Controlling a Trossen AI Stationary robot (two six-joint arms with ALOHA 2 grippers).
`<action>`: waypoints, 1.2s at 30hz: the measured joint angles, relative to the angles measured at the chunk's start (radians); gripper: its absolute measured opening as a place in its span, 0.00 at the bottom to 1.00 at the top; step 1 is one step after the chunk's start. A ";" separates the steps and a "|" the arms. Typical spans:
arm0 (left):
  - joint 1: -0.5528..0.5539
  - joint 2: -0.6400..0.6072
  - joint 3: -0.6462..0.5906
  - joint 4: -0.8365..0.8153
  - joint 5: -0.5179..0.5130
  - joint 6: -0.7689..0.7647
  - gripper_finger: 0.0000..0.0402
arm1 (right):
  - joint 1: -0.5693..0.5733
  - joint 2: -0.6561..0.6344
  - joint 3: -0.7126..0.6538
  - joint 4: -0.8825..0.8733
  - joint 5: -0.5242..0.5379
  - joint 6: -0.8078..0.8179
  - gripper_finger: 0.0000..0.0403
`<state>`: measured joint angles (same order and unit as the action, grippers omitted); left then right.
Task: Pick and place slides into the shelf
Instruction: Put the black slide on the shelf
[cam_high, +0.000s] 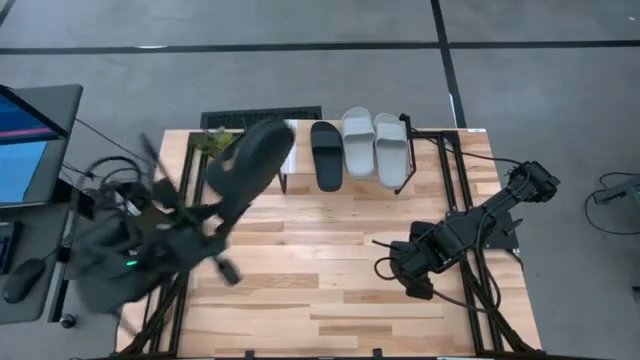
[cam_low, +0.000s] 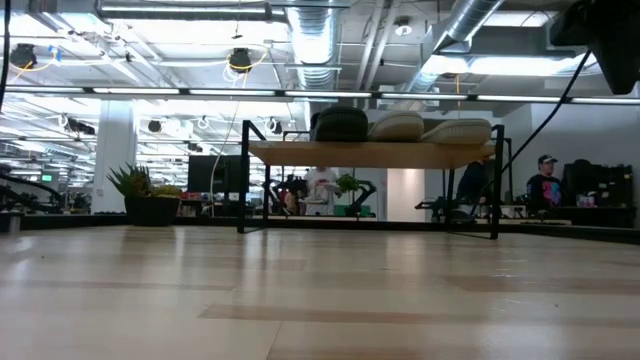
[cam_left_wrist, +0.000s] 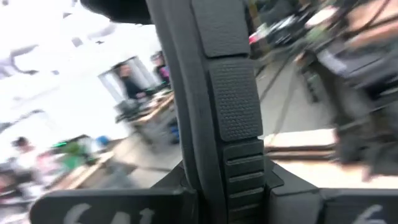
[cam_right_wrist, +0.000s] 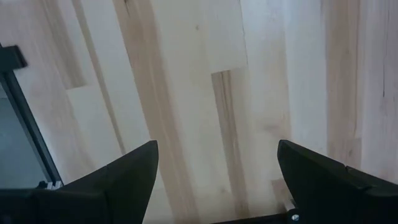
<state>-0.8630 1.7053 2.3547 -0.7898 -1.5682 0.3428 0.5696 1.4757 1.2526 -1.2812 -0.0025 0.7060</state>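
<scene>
I see my left gripper (cam_high: 232, 206) raised and clamped on a black slide (cam_high: 250, 160), while my right gripper (cam_right_wrist: 217, 171) rests low with fingers spread wide.

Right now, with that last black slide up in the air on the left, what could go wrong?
1. The left end effector carries the black slide in a blurred swing; it could slip free.
2. The shelf already holds a black slide and two grey slides, so a careless set-down may knock the black one.
3. Only the left end of the shelf is free; a low approach could clip its edge.
</scene>
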 joint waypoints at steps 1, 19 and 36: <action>0.036 0.013 0.000 0.029 -0.002 0.040 0.11 | 0.000 0.000 0.000 -0.001 0.000 -0.005 0.80; 0.587 0.056 0.000 -0.151 -0.002 0.034 0.11 | 0.001 0.000 0.000 -0.020 0.002 -0.034 0.80; 0.876 0.019 -0.338 -0.792 0.293 -0.657 0.11 | 0.000 0.000 0.000 -0.019 0.007 -0.051 0.80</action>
<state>0.0130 1.7240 2.0165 -1.5819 -1.2752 -0.3138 0.5698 1.4754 1.2526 -1.3003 0.0044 0.6550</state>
